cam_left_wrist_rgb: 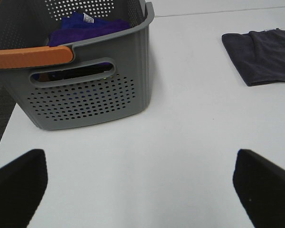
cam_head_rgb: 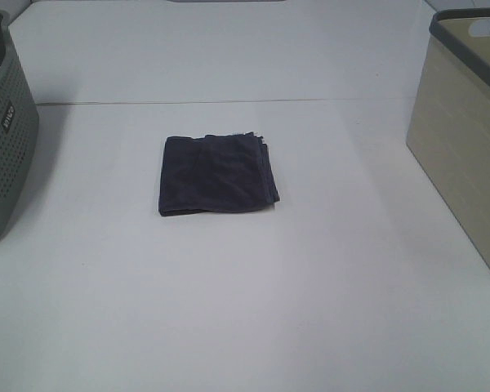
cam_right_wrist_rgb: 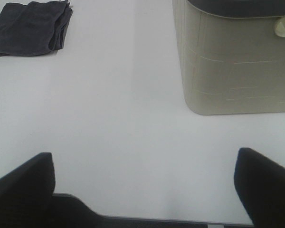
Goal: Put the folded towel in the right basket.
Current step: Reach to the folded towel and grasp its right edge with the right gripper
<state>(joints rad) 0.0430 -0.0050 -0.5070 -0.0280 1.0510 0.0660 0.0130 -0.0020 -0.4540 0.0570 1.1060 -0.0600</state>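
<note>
Two baskets are sitting on the one tabletop (cam_head_rgb: 310,310): one grey basket (cam_head_rgb: 4,139) and one beige basket (cam_head_rgb: 461,139). One dark towel (cam_head_rgb: 218,174) is lying out, one purple cloth (cam_left_wrist_rgb: 92,26) is showing (maybe more beneath). Two hands are showing: left hand (cam_left_wrist_rgb: 141,187), right hand (cam_right_wrist_rgb: 142,185).

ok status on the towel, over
Left gripper open, right gripper open, both empty. Folded towel flat on table, untouched. Nothing between it and right basket.

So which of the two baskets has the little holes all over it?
The grey basket on the left, with an orange handle; the beige basket on the right has solid walls and a dark rim.
</note>
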